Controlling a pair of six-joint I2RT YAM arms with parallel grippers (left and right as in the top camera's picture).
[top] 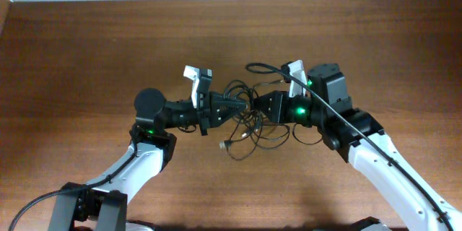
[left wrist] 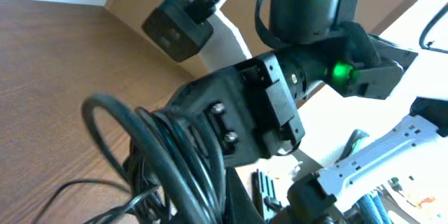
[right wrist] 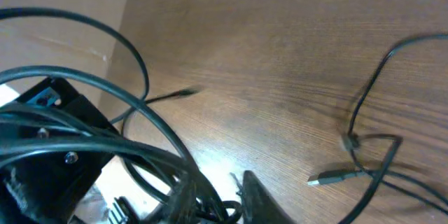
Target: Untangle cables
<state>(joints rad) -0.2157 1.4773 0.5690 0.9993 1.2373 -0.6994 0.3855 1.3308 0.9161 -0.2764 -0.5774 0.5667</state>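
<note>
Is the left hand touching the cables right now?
Touching. Right wrist view shows the cables lying in loose loops across the left hand's black body.

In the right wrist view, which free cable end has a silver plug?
The end at lower right, flat and silver; the other end, upper left, is thin and dark.

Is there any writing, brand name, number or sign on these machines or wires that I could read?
No readable text in any of the three views.
Blue patch on a black robot part, right wrist view: may be a label, too blurred to read.
Green lamps on the arms: plain lights, with no words or symbols.
</note>
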